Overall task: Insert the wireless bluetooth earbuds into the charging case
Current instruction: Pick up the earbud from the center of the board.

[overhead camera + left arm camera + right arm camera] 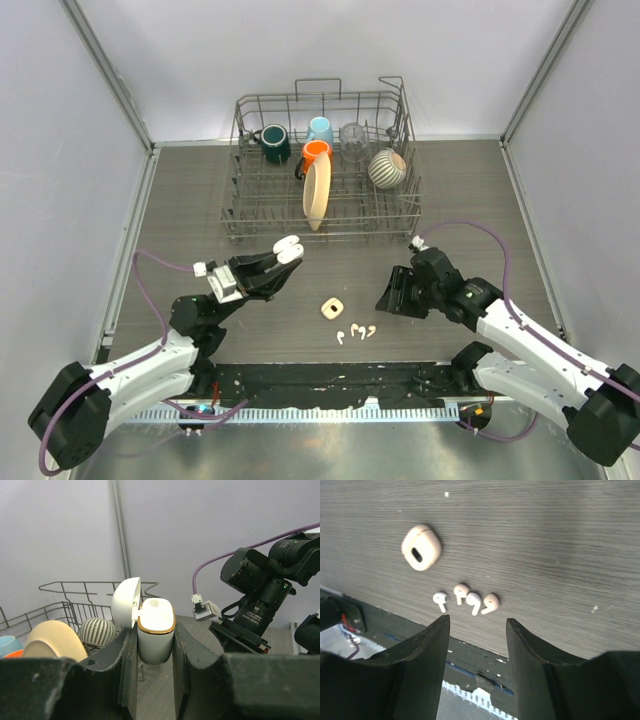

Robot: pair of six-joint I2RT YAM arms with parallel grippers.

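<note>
**Earbuds wait as the case is held open.** The robot's left hand (pixel 280 258) has closed its jaws tight on the two flat sides of a glossy white charging case (pixel 156 625). It holds the case in the air just in front of the wire dish rack (pixel 380 232). The domed lid (pixel 124 601) is flipped back, and a gold-coloured band rings the open mouth.

Four small earbuds, two white and two cream, lie in a loose row on the dark, wood-grained tabletop (pixel 180 200), farther out from the rack than anything else there. A second case (pixel 421 547), cream and rounded-square, lies flat between them and the rack.

The right hand (pixel 477 622) hangs over the buds, off the rack's front right corner. Its jaws are partly apart with nothing between them.

Each bud is a smooth bulb on a short curved stem. They look hard, slick and almost weightless, so a careless pinch would likely flick one away. The surest hold appears to be a light squeeze across the bulb, which leaves the stem free to drop into its socket. Two of the buds lie nearly touching, so a jaw coming down could well nudge a neighbour.
</note>
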